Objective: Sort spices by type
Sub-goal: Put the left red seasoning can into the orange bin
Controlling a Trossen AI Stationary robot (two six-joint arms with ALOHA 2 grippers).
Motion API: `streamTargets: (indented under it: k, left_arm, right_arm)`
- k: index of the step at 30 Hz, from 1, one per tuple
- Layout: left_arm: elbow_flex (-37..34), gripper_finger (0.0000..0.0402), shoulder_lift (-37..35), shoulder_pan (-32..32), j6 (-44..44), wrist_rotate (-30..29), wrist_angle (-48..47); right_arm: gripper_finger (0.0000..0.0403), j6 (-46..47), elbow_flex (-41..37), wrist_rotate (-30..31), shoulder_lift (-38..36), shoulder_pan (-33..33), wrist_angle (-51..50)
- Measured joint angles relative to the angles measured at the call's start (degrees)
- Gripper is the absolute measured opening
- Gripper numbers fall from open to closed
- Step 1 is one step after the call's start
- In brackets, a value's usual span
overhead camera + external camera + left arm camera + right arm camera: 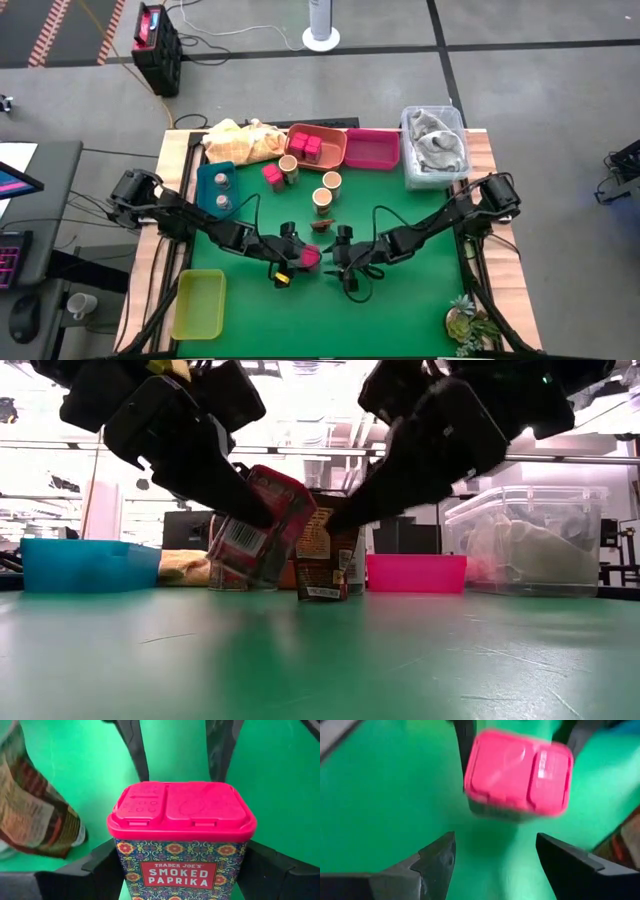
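The left gripper (pixel 297 262) is closed on a smoked paprika tin (pixel 181 837) with a pink-red lid, one finger against each side wall. In the low view the tin (pixel 258 528) hangs tilted, its lower corner close to the green mat (pixel 400 300).

The right gripper (pixel 345 262) sits just beside the left one, its fingers (pixel 432 862) spread apart with nothing between them; the tin lies just ahead of its tips.

Behind the left gripper stand a brown spice packet (pixel 322 550) and tan round jars (pixel 326 192). Further back are the orange tray (pixel 335 152) with two pink-red boxes (pixel 306 146) and the magenta tray (pixel 372 150). On the left gripper's outer side sits the teal tray (pixel 208 182). Open mat lies nearer the table's front edge.
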Motion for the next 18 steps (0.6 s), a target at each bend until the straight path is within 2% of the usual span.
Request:
streamTargets:
  k: [4, 10, 18]
  left_arm:
    - [0.0, 0.0298, 0.0, 0.1, 1.3, -0.8, 1.0]
    - [0.0, 0.0301, 0.1, 0.1, 1.6, -1.6, 0.6]
    - [0.0, 0.0336, 0.2, 1.2, 1.3, -0.6, 0.9]
  right_arm:
    - [0.0301, -1.8, 0.0, -0.1, 0.0, -0.6, 4.6]
    - [0.0301, -1.6, -0.1, -0.7, 0.0, -1.9, 4.7]
    - [0.0301, -1.7, 0.1, -1.6, 0.0, -2.2, 6.9]
